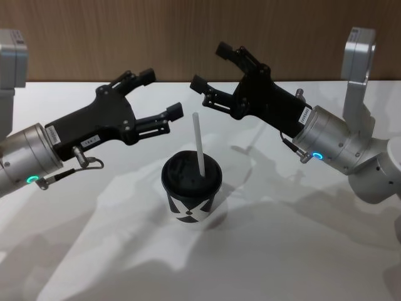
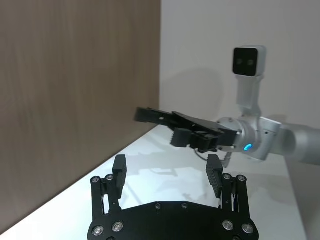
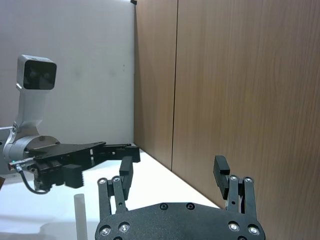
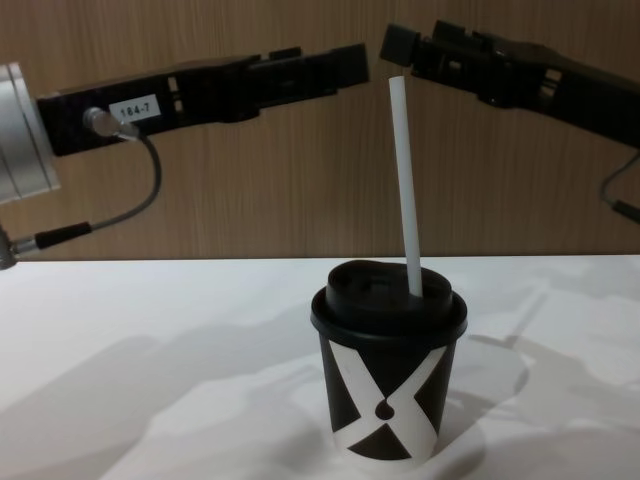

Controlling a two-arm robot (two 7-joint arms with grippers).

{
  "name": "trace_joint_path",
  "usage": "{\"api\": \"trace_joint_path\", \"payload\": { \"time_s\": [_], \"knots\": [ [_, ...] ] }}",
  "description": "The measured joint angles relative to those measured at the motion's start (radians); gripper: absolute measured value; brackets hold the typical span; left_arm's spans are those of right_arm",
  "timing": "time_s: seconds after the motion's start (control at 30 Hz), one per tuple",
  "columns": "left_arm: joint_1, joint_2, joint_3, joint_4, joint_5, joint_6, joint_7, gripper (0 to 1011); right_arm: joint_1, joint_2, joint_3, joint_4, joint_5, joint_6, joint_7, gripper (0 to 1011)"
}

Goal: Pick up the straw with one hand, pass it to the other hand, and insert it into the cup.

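The black cup (image 1: pixel 190 195) (image 4: pixel 389 390) with its white X pattern stands upright at the table's middle. The white straw (image 1: pixel 198 145) (image 4: pixel 405 185) stands nearly upright through the cup's domed lid, held by nothing; its top end (image 3: pixel 79 215) also shows in the right wrist view. My left gripper (image 1: pixel 161 95) (image 2: pixel 168 176) hovers open, up and to the left of the straw's top. My right gripper (image 1: pixel 209 66) (image 3: pixel 173 171) hovers open, just above and right of the straw's top, apart from it. Each wrist view shows the other arm's gripper (image 2: pixel 160 117) (image 3: pixel 100 152) farther off.
A white table (image 1: pixel 282 251) holds the cup. A brown wood-panel wall (image 1: pixel 188 31) runs along the table's back edge, close behind both grippers. Shadows of the arms fall across the tabletop.
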Motion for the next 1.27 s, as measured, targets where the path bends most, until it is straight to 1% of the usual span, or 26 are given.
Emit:
{"api": "trace_joint_path", "payload": {
  "time_s": [0.23, 0.43, 0.47, 0.7, 0.77, 0.8, 0.87, 0.93, 0.97, 1.0, 1.07, 1.1, 1.2, 1.27],
  "knots": [
    [0.023, 0.003, -0.027, -0.007, 0.025, -0.013, 0.059, 1002, 0.0, 0.0, 0.0, 0.0, 0.0, 0.0, 0.0, 1001],
    [0.05, 0.004, -0.057, -0.014, 0.057, -0.032, 0.132, 1003, -0.004, 0.006, 0.003, -0.012, 0.002, -0.002, -0.004, 1001],
    [0.05, 0.004, -0.057, -0.014, 0.057, -0.032, 0.132, 1003, -0.004, 0.006, 0.003, -0.012, 0.002, -0.002, -0.004, 1001],
    [0.082, -0.001, -0.091, -0.019, 0.101, -0.055, 0.221, 1003, -0.031, 0.026, 0.02, -0.063, 0.009, -0.002, -0.028, 1001],
    [0.09, -0.003, -0.102, -0.019, 0.112, -0.063, 0.243, 1003, -0.054, 0.043, 0.031, -0.1, 0.014, 0.002, -0.047, 1001],
    [0.092, -0.004, -0.105, -0.019, 0.115, -0.065, 0.25, 1003, -0.054, 0.043, 0.031, -0.1, 0.014, 0.002, -0.047, 1001],
    [0.097, -0.005, -0.111, -0.019, 0.123, -0.07, 0.264, 1003, -0.075, 0.057, 0.041, -0.134, 0.017, 0.007, -0.06, 1001],
    [0.104, -0.007, -0.12, -0.018, 0.134, -0.078, 0.285, 1003, -0.108, 0.078, 0.055, -0.181, 0.023, 0.015, -0.081, 1001],
    [0.104, -0.007, -0.12, -0.018, 0.134, -0.078, 0.285, 1003, -0.108, 0.078, 0.055, -0.181, 0.023, 0.015, -0.081, 1001],
    [0.107, -0.008, -0.124, -0.017, 0.139, -0.082, 0.293, 1003, -0.129, 0.092, 0.062, -0.21, 0.027, 0.021, -0.09, 1001],
    [0.109, -0.009, -0.127, -0.016, 0.143, -0.085, 0.301, 1003, -0.147, 0.104, 0.069, -0.234, 0.03, 0.025, -0.098, 1001],
    [0.112, -0.01, -0.13, -0.015, 0.147, -0.086, 0.308, 1003, -0.164, 0.115, 0.076, -0.256, 0.035, 0.03, -0.107, 1001],
    [0.116, -0.011, -0.136, -0.014, 0.153, -0.091, 0.319, 1002, -0.196, 0.137, 0.089, -0.298, 0.042, 0.038, -0.12, 1001],
    [0.117, -0.012, -0.138, -0.014, 0.155, -0.093, 0.323, 1003, -0.209, 0.145, 0.094, -0.314, 0.046, 0.041, -0.126, 1001]
  ]
}}
